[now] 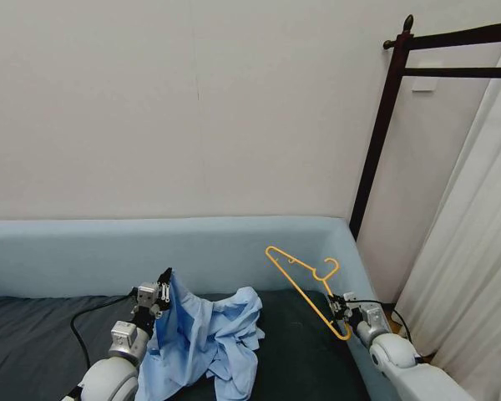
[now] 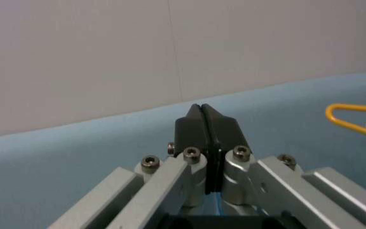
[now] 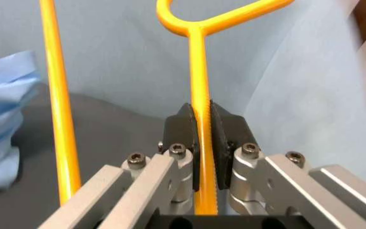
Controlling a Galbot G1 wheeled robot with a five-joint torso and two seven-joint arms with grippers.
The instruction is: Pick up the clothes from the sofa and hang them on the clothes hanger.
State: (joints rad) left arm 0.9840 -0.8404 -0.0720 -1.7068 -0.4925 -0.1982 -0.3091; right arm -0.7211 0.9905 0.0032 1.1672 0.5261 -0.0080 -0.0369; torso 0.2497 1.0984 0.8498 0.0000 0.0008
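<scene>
A light blue shirt lies crumpled on the sofa's dark seat. One corner of it is lifted into a peak by my left gripper, which is shut on the cloth. In the left wrist view the black fingers are pressed together. My right gripper is shut on an orange plastic hanger and holds it tilted above the seat's right end. In the right wrist view the pads pinch the hanger's bar. The shirt lies off to one side.
The sofa's pale blue back and arm enclose the seat. A dark wooden clothes rack stands behind the sofa's right end, with a white curtain beside it. A black cable runs along my left arm.
</scene>
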